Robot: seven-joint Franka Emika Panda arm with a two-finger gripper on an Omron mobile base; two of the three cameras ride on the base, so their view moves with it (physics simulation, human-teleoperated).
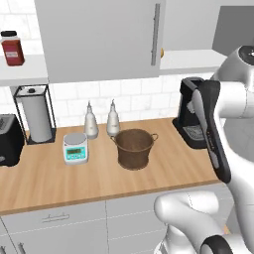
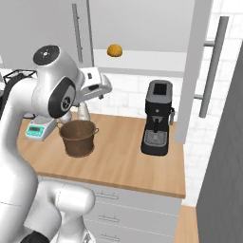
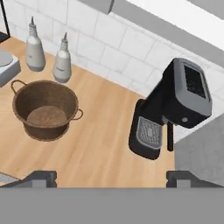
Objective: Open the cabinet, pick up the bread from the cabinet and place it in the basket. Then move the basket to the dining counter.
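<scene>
In the left base view the bread (image 1: 162,51) is only an orange sliver behind the cabinet (image 1: 99,39) door edge, upper centre; the right base view shows it whole, a rounded golden lump on the open cabinet's shelf at upper centre. The gripper (image 3: 111,177), fingertips spread wide at the hand view's bottom, holds nothing. The brown basket (image 3: 46,109) sits empty on the wood table (image 3: 105,148), left of the black coffee machine (image 3: 173,109).

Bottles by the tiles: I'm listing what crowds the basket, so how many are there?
2. Left bottle stands behind the white scale; right bottle stands behind the basket. None seems hidden.
</scene>
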